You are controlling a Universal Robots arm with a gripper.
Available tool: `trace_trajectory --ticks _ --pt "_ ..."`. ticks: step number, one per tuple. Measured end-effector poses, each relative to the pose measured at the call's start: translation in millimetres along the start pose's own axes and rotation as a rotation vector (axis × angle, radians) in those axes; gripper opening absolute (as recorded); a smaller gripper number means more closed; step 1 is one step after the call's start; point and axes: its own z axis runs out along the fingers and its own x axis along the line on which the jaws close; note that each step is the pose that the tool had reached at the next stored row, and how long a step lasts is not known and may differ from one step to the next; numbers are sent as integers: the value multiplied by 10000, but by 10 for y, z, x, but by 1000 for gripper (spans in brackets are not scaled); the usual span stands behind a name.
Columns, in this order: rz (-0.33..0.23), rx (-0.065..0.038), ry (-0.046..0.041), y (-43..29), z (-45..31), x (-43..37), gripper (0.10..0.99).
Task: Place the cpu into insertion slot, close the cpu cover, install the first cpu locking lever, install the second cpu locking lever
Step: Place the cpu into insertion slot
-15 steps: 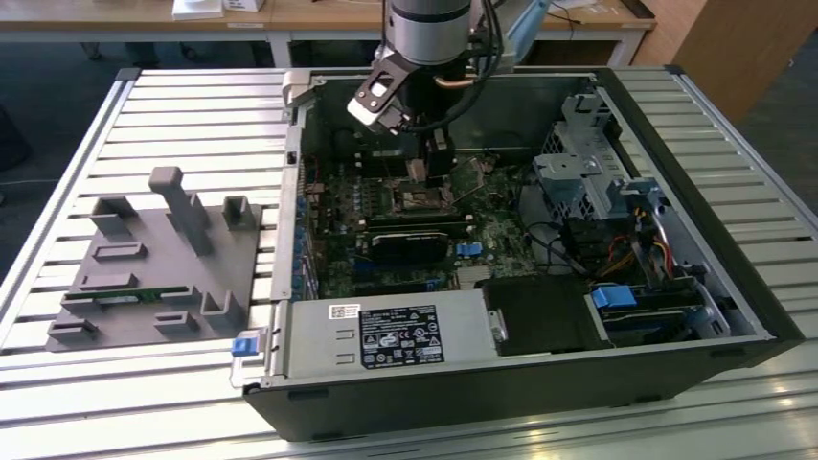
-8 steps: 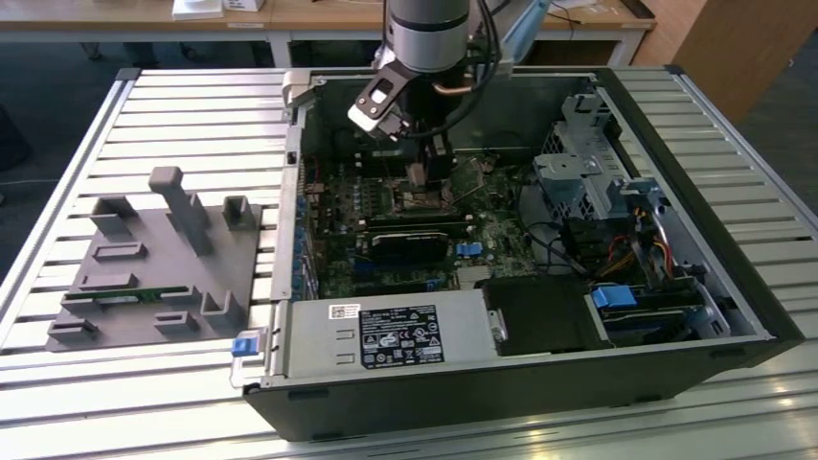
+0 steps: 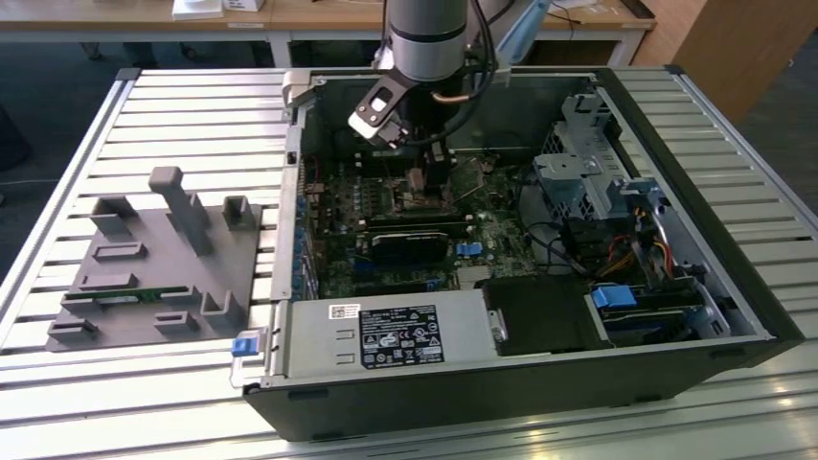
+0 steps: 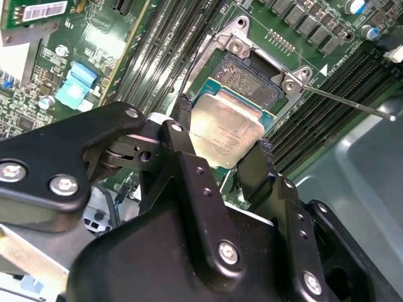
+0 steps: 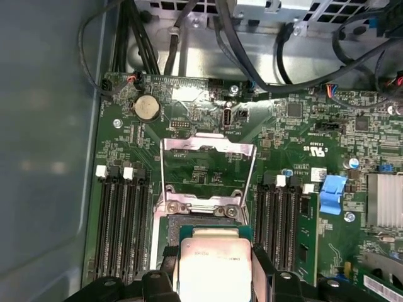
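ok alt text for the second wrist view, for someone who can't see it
The black end effector grips the cpu by two opposite edges, partly over the open insertion slot of a green motherboard. A thin metal lever sticks out beside it, and long black memory slots run along either side.

A bench topped with silver metal slats spreads across the scene from near to far. Beyond its far edge stands a table with a pale wooden top and white legs, and a few white items lie on it. The floor is dark blue-grey. At the exterior view's far right rises a light brown wooden panel. The light is soft and even.
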Motion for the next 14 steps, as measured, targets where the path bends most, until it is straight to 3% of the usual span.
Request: trace_trajectory --ticks 8,14 --pt "3 1 -17 -10 112 10 541" --pt "3 4 -29 -11 138 22 541"
